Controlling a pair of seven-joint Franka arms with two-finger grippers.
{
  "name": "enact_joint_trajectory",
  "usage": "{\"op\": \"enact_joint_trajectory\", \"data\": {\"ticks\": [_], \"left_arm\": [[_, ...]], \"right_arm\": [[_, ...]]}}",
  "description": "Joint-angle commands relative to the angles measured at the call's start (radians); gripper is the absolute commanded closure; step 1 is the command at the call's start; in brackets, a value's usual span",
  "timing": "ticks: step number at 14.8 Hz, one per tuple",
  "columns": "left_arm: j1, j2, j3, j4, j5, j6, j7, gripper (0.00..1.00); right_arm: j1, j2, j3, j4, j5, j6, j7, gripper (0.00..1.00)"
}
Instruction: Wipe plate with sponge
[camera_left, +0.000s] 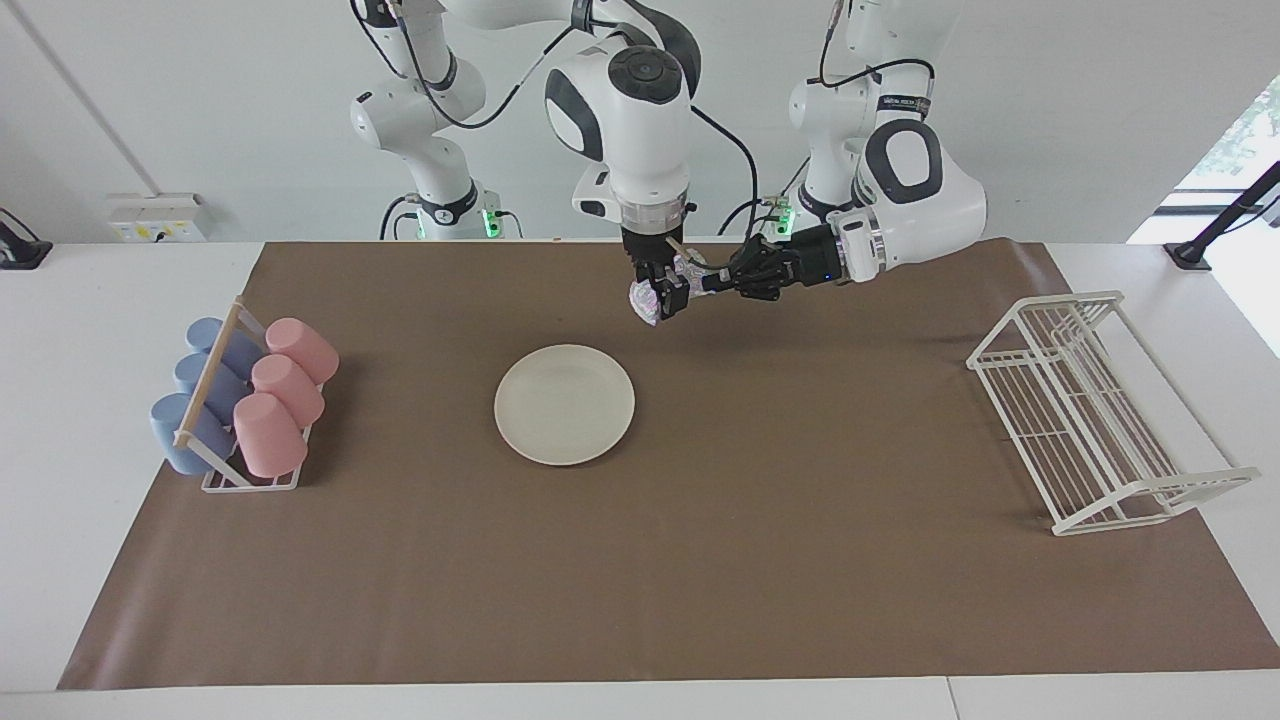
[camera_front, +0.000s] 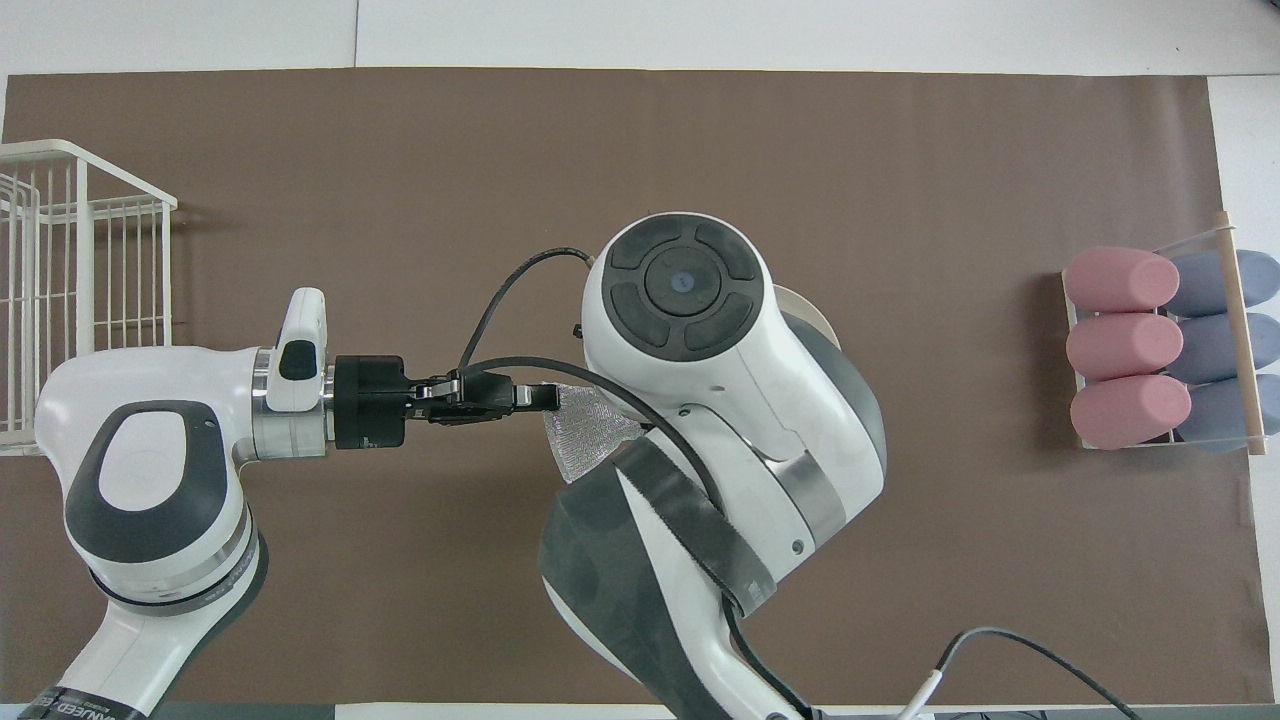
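Over the brown mat, nearer the robots than the plate (camera_left: 564, 404) lying flat mid-counter, the right gripper (camera_left: 660, 297) hangs at the sponge (camera_left: 646, 299), its fingers' spread unreadable, while the left gripper (camera_left: 704, 283), reaching in sideways, is clamped on the sponge.

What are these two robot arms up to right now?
They are passing a glittery sponge between them in the air, over the brown mat. The left gripper is shut on the sponge, reaching in sideways, and the right gripper hangs from above right at the sponge. The plate they mean to wipe lies untouched on the mat.
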Motion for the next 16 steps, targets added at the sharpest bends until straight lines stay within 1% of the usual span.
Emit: {"op": "enact_joint_trajectory", "data": {"ticks": [1, 3, 5, 7, 8, 10, 11, 13, 14, 15, 16], "left_arm": [[-0.009, -0.027, 0.014, -0.024, -0.016, 0.003, -0.017, 1.00], [-0.006, -0.029, 0.018, -0.023, -0.015, 0.015, -0.052, 1.00], [0.013, -0.039, 0.021, -0.020, 0.005, 0.017, -0.085, 1.00], [0.022, -0.041, 0.021, 0.003, 0.142, 0.031, -0.189, 1.00], [0.039, -0.035, 0.020, 0.019, 0.222, 0.029, -0.240, 1.00], [0.051, -0.032, 0.021, 0.025, 0.296, 0.028, -0.259, 1.00], [0.056, -0.030, 0.021, 0.031, 0.353, 0.032, -0.294, 1.00], [0.050, -0.010, 0.018, 0.071, 0.598, 0.058, -0.416, 1.00], [0.048, 0.000, 0.018, 0.086, 0.717, 0.069, -0.470, 1.00], [0.051, 0.004, 0.018, 0.088, 0.799, 0.066, -0.498, 1.00], [0.054, 0.004, 0.018, 0.089, 0.854, 0.060, -0.513, 1.00]], "right_arm": [[-0.077, -0.015, 0.004, 0.007, -0.017, -0.011, -0.191, 0.00], [-0.123, -0.046, 0.004, -0.002, -0.019, -0.035, -0.346, 0.00], [-0.176, -0.093, 0.004, -0.024, -0.019, -0.069, -0.548, 0.00], [-0.236, -0.138, 0.004, -0.050, -0.016, -0.071, -0.772, 0.00], [-0.279, -0.145, 0.006, -0.061, -0.013, -0.071, -0.913, 0.00], [-0.336, -0.165, 0.004, -0.065, -0.013, -0.089, -1.119, 0.00], [-0.371, -0.173, 0.004, -0.065, -0.013, -0.129, -1.196, 0.00], [-0.439, -0.182, 0.004, -0.067, -0.013, -0.214, -1.312, 0.00], [-0.469, -0.182, 0.004, -0.067, -0.013, -0.229, -1.387, 0.00], [-0.494, -0.182, 0.004, -0.067, -0.013, -0.229, -1.453, 0.00], [-0.512, -0.182, 0.004, -0.067, -0.013, -0.227, -1.492, 0.00]]}}
